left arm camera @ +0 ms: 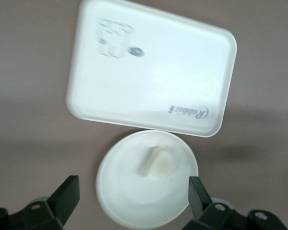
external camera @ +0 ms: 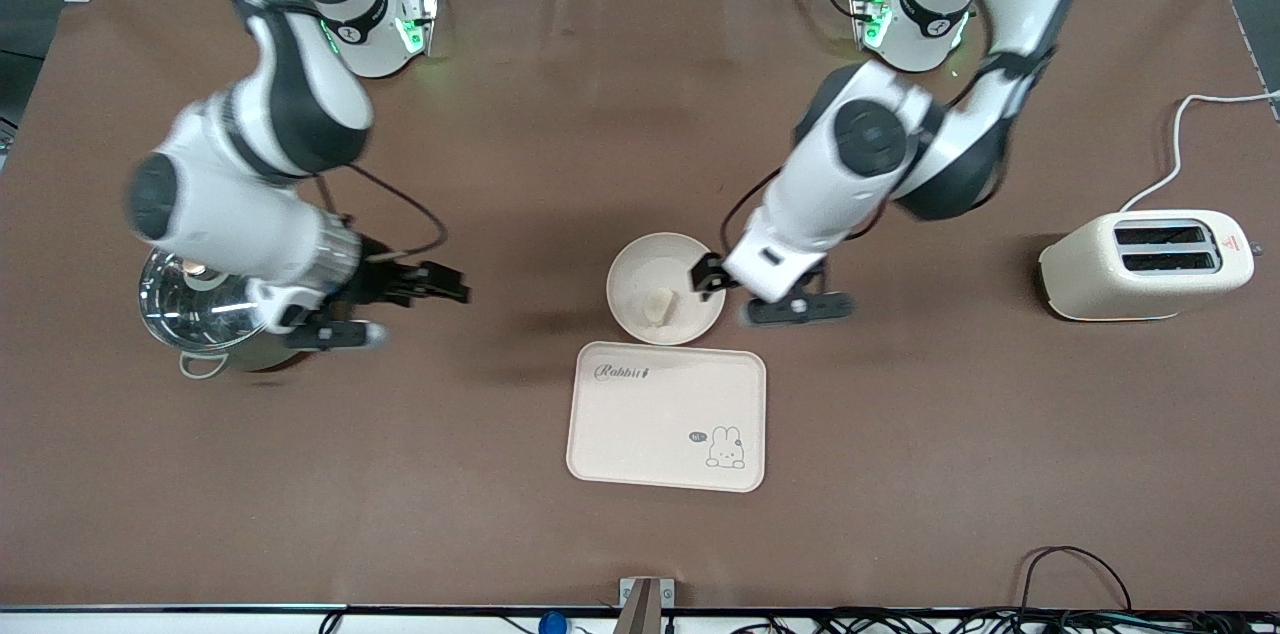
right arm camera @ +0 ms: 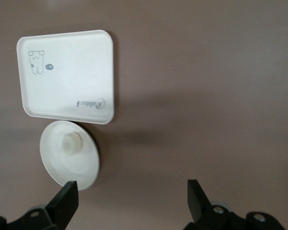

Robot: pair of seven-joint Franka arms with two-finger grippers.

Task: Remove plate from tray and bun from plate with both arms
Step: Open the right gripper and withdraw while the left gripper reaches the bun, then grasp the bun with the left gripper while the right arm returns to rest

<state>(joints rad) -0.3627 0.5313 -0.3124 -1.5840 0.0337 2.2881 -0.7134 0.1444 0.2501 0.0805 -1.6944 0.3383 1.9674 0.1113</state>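
On the bench: the tray (external camera: 666,417) lies bare, its rabbit drawing and script uncovered, nearer the front camera than anything else in play.
Plate: the plate (external camera: 640,266) sits flat on the brown bench, off the tray, its rim just beside the tray's edge on the side toward the robots' bases.
Bun: the bun (external camera: 657,305) rests inside the plate, a small pale lump toward the rim closest to the tray.
Done: judging by how things lie, the plate is already out of the tray.
Left to do: the bun is not yet out of the plate.
Left hand: the left hand (external camera: 715,276) hovers over the plate's edge, fingers spread wide and grasping nothing; its wrist view looks straight down on plate and bun.
Right hand: the right hand (external camera: 440,284) hangs over bare bench toward the right arm's end, released, nothing in it.
Other things: a glass-lidded pot (external camera: 195,312) under the right arm; a toaster (external camera: 1148,264) at the left arm's end.
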